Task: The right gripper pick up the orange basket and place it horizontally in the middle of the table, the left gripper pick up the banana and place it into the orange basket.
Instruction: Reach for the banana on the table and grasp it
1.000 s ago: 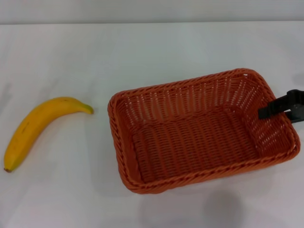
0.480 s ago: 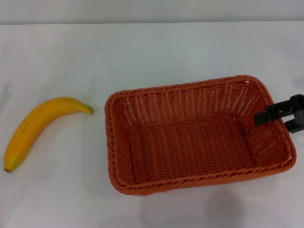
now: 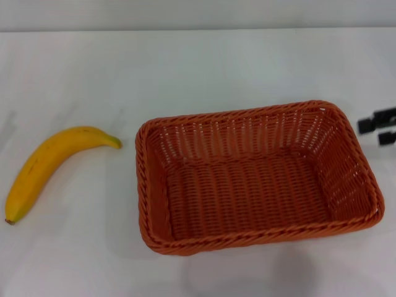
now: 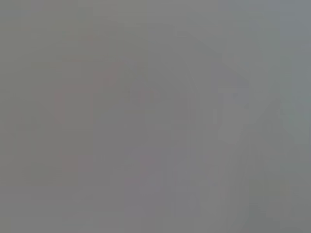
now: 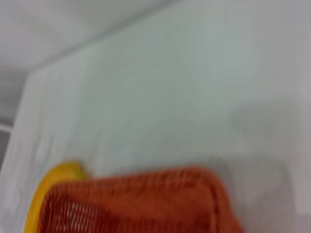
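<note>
The orange basket (image 3: 247,179) rests flat on the white table (image 3: 198,68), its long side running left to right, just right of centre. It holds nothing. The banana (image 3: 49,164) lies on the table to the basket's left, a short gap away. My right gripper (image 3: 376,130) is at the right edge of the head view, just off the basket's right rim and not touching it, open with nothing between its black fingers. The right wrist view shows a corner of the basket (image 5: 146,201) and a bit of the banana (image 5: 53,182) beyond it. The left gripper is out of view.
The table's far edge (image 3: 198,29) meets a grey wall at the top of the head view. The left wrist view is a plain grey blur with nothing recognisable in it.
The right gripper let go of the basket's right wall and drew back to the right. The basket swung level and settled flat. The banana has not moved.
</note>
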Controlling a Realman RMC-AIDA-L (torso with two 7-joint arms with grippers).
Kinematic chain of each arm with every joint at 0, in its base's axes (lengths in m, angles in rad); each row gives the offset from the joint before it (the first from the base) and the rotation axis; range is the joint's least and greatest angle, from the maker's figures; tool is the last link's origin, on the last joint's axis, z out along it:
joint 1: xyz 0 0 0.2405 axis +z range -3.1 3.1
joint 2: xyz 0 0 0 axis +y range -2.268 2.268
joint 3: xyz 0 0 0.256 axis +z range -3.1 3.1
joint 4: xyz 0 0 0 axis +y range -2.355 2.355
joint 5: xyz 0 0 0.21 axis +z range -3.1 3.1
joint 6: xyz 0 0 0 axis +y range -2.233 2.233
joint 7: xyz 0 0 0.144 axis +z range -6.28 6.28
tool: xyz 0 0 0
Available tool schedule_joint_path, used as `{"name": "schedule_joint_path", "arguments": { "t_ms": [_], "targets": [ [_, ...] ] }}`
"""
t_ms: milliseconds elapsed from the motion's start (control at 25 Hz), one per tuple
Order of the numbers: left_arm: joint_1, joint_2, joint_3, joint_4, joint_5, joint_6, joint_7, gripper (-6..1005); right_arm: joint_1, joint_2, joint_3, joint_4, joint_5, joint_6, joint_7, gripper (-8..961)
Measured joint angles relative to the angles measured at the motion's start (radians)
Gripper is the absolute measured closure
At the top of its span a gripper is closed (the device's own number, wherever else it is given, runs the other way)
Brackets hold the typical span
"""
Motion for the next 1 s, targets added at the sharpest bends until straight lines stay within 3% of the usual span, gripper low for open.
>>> {"name": "schedule_joint_path", "arguments": {
  "t_ms": [200,360,560,720,880,1000],
  "targets": [
    [-0.015,0.023,0.001,-0.211,0.140,0.066,-0.294,118,-0.004,-0.036,0.203,0.011,0.063,0.006,-0.193,155],
    [-0.057,0.086,0.001,-0.355,0.296,0.148,-0.581,119,-0.054,-0.040,0.316,0.031,0.192,0.044,-0.407,154],
    [-0.157,0.153,0.002,-0.456,0.544,0.187,-0.725,120,-0.152,-0.008,0.330,0.095,0.396,0.174,-0.691,157],
    [-0.312,0.214,0.003,-0.471,0.905,0.187,-0.752,120,-0.196,0.014,0.333,0.125,0.462,0.221,-0.816,158],
    [-0.441,0.236,0.004,-0.470,1.191,0.167,-0.727,121,-0.205,0.044,0.334,0.126,0.480,0.258,-0.876,158],
    [-0.523,0.233,0.004,-0.467,1.411,0.128,-0.700,121,-0.206,0.061,0.328,0.135,0.501,0.280,-0.907,158]
  ]
}}
